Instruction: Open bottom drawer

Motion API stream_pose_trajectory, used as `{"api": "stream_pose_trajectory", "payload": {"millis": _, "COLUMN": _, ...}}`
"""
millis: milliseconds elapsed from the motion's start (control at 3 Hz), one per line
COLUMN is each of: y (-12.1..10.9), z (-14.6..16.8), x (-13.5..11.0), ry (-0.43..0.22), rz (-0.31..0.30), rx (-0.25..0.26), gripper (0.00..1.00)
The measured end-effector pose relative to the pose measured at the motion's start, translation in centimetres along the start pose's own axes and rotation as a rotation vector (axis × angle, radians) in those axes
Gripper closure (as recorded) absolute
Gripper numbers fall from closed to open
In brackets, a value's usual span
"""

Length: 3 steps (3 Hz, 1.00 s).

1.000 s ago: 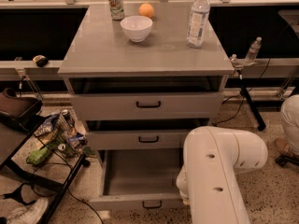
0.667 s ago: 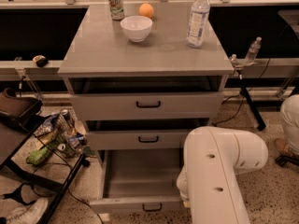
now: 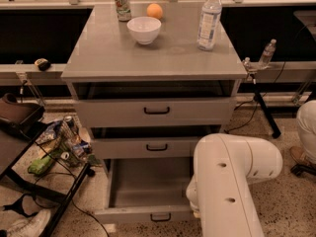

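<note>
We look down at a grey cabinet (image 3: 153, 58) with three drawers stacked in its front. The bottom drawer (image 3: 148, 186) is pulled well out toward us at floor level. Inside it we see only a plain grey floor and walls. Its narrow front panel carries a small black bar handle (image 3: 160, 217), close to the lower edge of the view.

Above it, the middle drawer (image 3: 148, 147) and the top drawer (image 3: 155, 111) each show a grey front with a black handle and a dark gap above the panel. We cannot see inside either one.

On the cabinet top stand a white bowl (image 3: 143, 29), with a drink can (image 3: 122, 4) and an orange (image 3: 154, 11) behind it, and a clear water bottle (image 3: 209, 19) upright toward the right edge. We cannot tell whether the bowl holds anything.

Left of the cabinet, a jumble of snack bags (image 3: 59, 142) lies on the floor.

The robot's arm (image 3: 232, 181) fills the lower right as a thick white segment bent at a rounded joint, reaching down in front of the right part of the bottom drawer and covering that corner. The gripper is out of sight, hidden behind or below this segment, so we cannot tell how it is set or whether it holds anything.
</note>
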<state>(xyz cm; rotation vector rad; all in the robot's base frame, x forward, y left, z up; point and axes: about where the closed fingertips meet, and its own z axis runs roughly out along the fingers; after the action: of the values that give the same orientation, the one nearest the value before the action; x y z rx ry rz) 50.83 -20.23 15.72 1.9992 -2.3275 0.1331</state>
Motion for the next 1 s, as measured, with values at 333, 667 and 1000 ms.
{"api": "stream_pose_trajectory", "payload": {"millis": 333, "y": 0.0, "z": 0.0, "x": 0.0, "ry": 0.0, "rz": 0.0, "rx": 0.0, "gripper": 0.14}}
{"api": "stream_pose_trajectory", "payload": {"millis": 667, "y": 0.01, "z": 0.0, "x": 0.0, "ry": 0.0, "rz": 0.0, "rx": 0.0, "gripper": 0.0}}
{"api": "stream_pose_trajectory", "payload": {"millis": 1000, "y": 0.02, "z": 0.01, "x": 0.0, "ry": 0.0, "rz": 0.0, "rx": 0.0, "gripper": 0.0}}
